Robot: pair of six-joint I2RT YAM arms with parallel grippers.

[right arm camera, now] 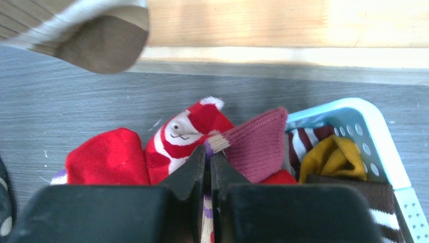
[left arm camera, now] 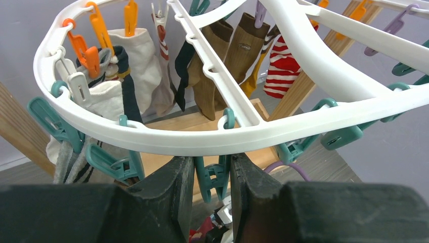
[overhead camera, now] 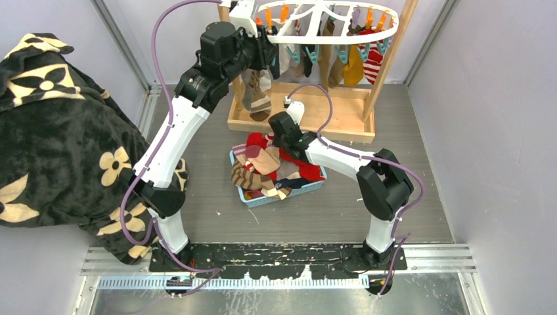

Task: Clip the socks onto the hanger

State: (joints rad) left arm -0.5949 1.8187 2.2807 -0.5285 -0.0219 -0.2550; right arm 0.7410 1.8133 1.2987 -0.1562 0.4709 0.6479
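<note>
With my left tool (left arm camera: 212,167) squeezing a teal clip (left arm camera: 213,181) on the hanger (left arm camera: 202,143), my right tool (right arm camera: 208,159) pinches the cuff of a mauve sock (right arm camera: 255,144) in the basket (right arm camera: 375,132) (light, limp and stretchy, I judge, so the cuff is the best hold).

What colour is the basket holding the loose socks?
Light blue; the basket shows best in the right wrist view.

My left arm (overhead camera: 174,134) reaches up toward the far side with its elbow bent. Its left gripper (left arm camera: 212,169) is held high, jaws drawn close on a teal clip (left arm camera: 205,177). My right arm (overhead camera: 341,156) folds at its elbow on the right and stretches low to the left, where my right gripper (right arm camera: 208,159) points down, fingers almost together and pinching the cuff of a sock (right arm camera: 255,144).
</note>
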